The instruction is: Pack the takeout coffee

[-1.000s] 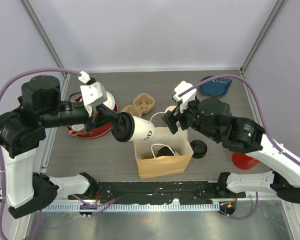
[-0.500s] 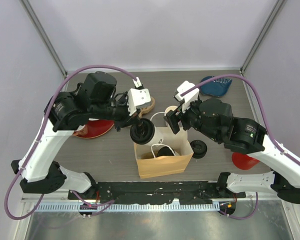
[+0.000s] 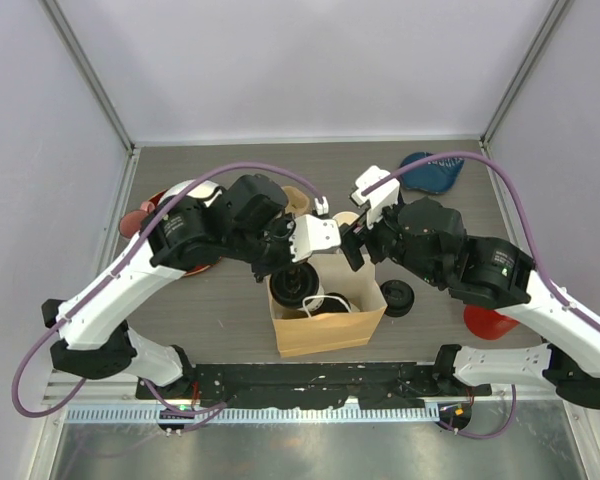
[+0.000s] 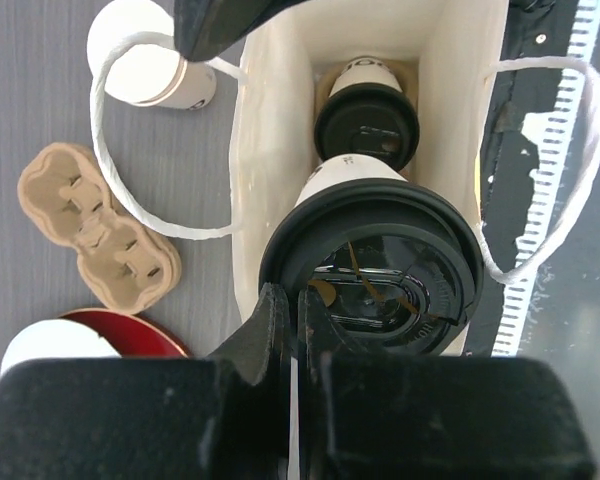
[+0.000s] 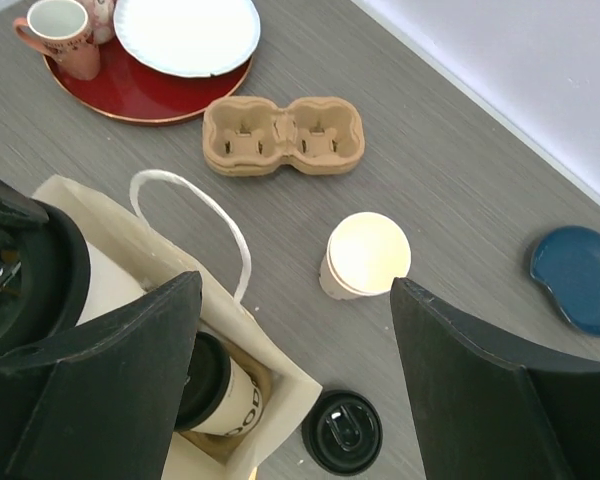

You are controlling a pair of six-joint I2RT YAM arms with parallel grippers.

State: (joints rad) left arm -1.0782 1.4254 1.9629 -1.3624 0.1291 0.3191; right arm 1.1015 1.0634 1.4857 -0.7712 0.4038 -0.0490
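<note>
Two arms meet over the brown paper bag [image 3: 325, 328], which stands near the front middle of the surface [image 3: 230, 310].

Left arm: comes in from the left with the elbow raised. The forearm crosses in front of the red tray [image 3: 198, 258] and the wrist bends down over the bag's left end. The left tool [image 4: 288, 315] is closed tight, pinching the rim of the black lid on the first cup [image 4: 380, 265]. The cup body sits down between the bag walls with the lid at about mouth height. Cannot tell whether its base touches the bag floor.

Right arm: comes in from the right, wrist pitched down at the bag's far right corner. The right tool [image 5: 295, 300] has its fingers spread wide and grips nothing.

Second cup [image 4: 365, 120]: lidded, already inside the bag, just beyond the first.

Edges and room: the first cup's lid spans nearly the whole width between the bag's long walls. One of the string handles [image 5: 242, 262] loops outward over the far wall. The left wrist housing and the right tool are close together above the bag mouth. Beyond the bag, an open paper cup [image 5: 365, 255] stands just beside it, with the cup carrier [image 5: 285, 135] farther back. A loose black lid [image 5: 342, 432] lies by the bag's right end.
</note>
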